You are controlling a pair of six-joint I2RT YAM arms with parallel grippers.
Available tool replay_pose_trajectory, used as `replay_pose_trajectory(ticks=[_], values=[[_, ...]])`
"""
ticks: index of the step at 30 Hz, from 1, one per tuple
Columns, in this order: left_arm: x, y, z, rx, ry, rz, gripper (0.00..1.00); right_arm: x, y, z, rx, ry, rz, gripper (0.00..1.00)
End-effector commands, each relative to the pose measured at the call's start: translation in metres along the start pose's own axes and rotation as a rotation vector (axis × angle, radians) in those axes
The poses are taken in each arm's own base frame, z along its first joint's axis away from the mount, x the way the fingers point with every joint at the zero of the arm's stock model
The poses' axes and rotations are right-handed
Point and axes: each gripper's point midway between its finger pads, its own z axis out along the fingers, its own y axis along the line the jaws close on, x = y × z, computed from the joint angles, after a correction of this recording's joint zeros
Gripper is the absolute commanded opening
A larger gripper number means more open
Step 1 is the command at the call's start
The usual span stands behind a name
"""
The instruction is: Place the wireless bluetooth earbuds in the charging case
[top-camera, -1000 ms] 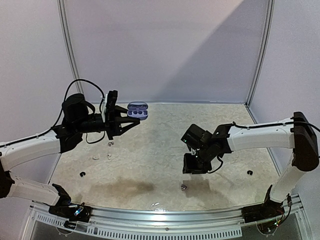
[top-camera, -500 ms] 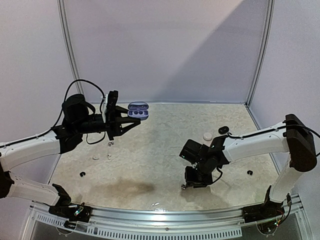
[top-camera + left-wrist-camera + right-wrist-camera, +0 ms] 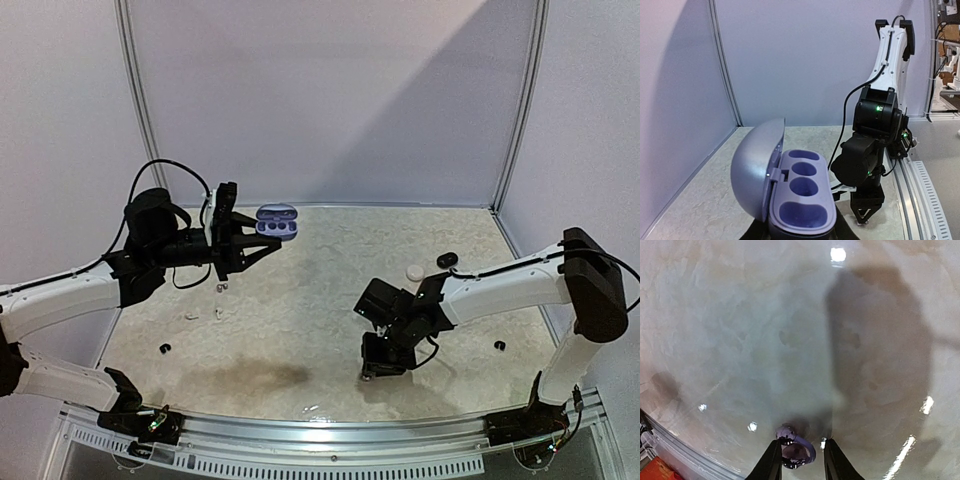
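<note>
- Clamped aloft in left gripper [image 3: 262,240]: lilac charging case [image 3: 801,200], lid swung left, wells up, long axis running away from wrist camera.
- Down on table [image 3: 740,340], between right gripper [image 3: 801,446] fingers: purple earbud [image 3: 793,450]; grip unclear; partly hidden from overhead.

High rear overview; close wrist views, sharing the table [image 3: 320,290].

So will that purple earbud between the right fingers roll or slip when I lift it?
Probably light: the earbud is tiny beside the right gripper. Its rounded shell may well squirt sideways under pressure, or roll on the glossy table.
</note>
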Motion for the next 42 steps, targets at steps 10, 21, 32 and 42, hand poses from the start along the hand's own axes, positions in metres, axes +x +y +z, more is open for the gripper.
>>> replay_pose_trajectory(ticks=[10,21,32,42], values=[[0.002,-0.007,0.000,0.008,0.009,0.014,0.00,0.015,-0.001,0.015,0.061,0.042,-0.052,0.27],[0.005,-0.008,-0.001,0.006,0.017,0.011,0.00,0.005,0.009,-0.002,0.095,0.008,-0.147,0.09],[0.003,-0.022,0.002,0.111,0.018,0.019,0.00,-0.028,0.064,-0.113,-0.019,-0.217,-0.544,0.04],[0.000,-0.052,0.012,0.328,0.017,0.034,0.00,-0.027,0.144,-0.295,-0.357,-0.607,-1.038,0.04]])
